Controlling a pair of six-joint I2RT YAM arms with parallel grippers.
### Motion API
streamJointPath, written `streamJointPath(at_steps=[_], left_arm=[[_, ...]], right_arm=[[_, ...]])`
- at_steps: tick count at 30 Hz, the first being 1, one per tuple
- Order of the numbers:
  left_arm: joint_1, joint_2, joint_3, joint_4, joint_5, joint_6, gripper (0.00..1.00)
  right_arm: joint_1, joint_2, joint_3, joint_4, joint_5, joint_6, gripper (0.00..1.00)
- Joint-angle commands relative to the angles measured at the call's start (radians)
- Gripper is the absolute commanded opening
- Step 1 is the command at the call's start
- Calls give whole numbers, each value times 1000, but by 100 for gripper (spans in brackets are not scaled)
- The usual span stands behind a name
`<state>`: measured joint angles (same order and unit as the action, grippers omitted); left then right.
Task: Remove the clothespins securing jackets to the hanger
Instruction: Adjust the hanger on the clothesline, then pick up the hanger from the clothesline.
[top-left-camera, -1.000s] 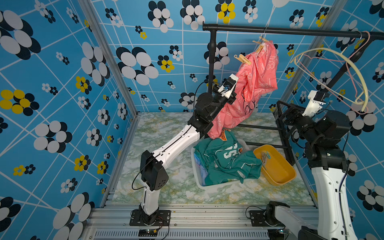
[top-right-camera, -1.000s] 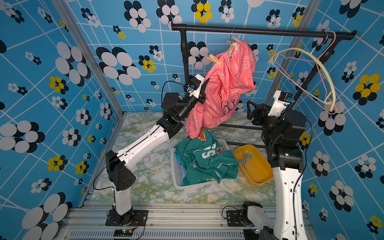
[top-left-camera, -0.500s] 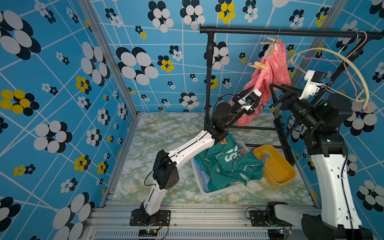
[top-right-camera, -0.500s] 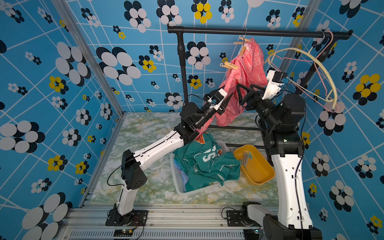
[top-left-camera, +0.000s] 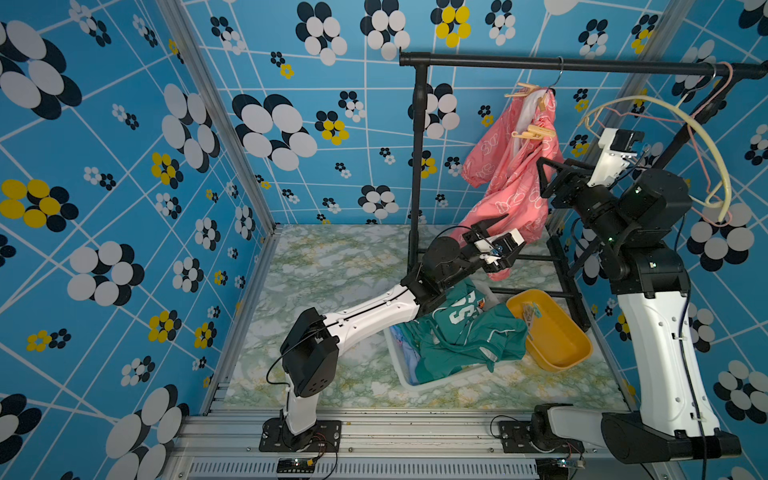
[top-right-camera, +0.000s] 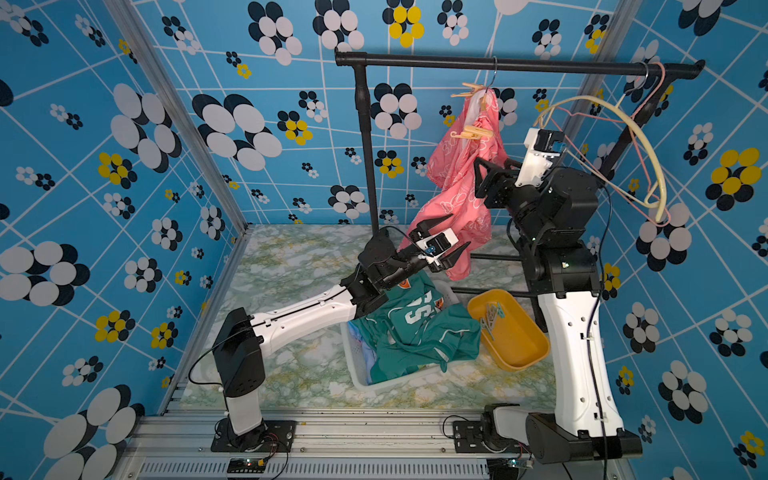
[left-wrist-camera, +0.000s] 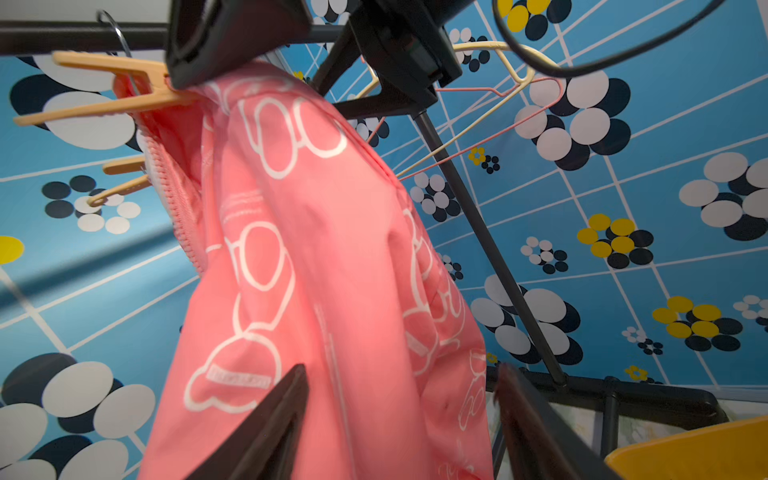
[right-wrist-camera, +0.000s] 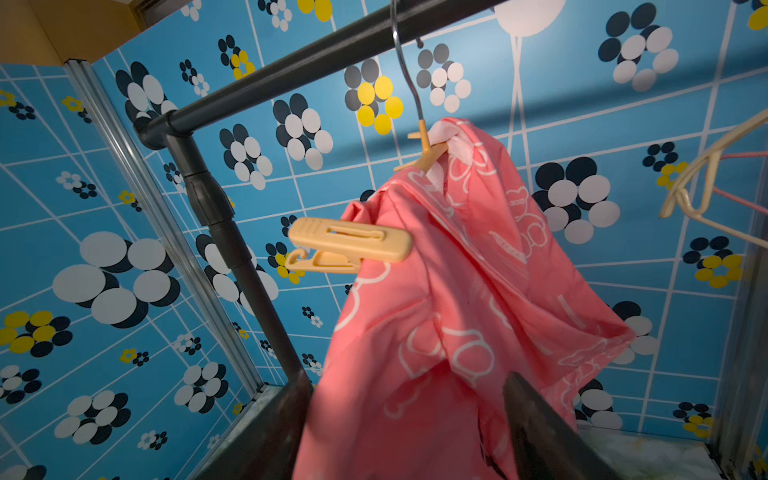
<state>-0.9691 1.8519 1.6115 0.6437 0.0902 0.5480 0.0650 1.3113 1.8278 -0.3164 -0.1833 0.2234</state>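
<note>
The teal jacket (top-left-camera: 469, 336) bears two large white digits (top-left-camera: 460, 311), turned and creased in both top views. They look like 65, but this is not certain. Small white lettering (left-wrist-camera: 239, 376) on the pink jacket (left-wrist-camera: 332, 249) is too blurred to read.

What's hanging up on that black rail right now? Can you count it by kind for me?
Hangers: 3 (jacket's hanger, cream hanger, pink hanger)
Pink jacket: 1
Tan clothespins clipped on it: 2
Total: 6
</note>
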Motion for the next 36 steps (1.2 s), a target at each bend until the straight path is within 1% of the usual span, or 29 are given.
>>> streamJointPath(at_steps=[1,5,12,15,18,19,23,26,29,31,36], left_arm=[[3,-98,-80,109,-48,37,73],[2,-171,-177,158,-93,49,74],[1,-366,-370,211,-157,19,74],[1,-467,-455,208,-177,-12,75],[3,-564,-538,192,-220,-49,75],[3,-596,-566,185,-235,-61,74],[3,-703,-656,143,-301,-118,74],[4,-755,-694,100,-344,-150,74],[6,-778,-713,62,-385,-166,74],[6,-786,-723,47,-403,-176,74],[7,-799,-742,44,-423,-191,74]], right_arm=[[5,55,87,-92,136,-83,70],[5,117,135,-126,128,-90,62],[4,218,222,-170,139,-118,43],[5,252,257,-173,151,-140,25],[5,262,273,-148,132,-160,9],[6,260,274,-132,127,-164,0],[11,235,256,-40,127,-157,0],[23,207,227,49,111,-159,0],[42,164,198,119,135,-180,0],[80,109,151,169,153,-191,0],[81,-7,44,247,166,-198,0]])
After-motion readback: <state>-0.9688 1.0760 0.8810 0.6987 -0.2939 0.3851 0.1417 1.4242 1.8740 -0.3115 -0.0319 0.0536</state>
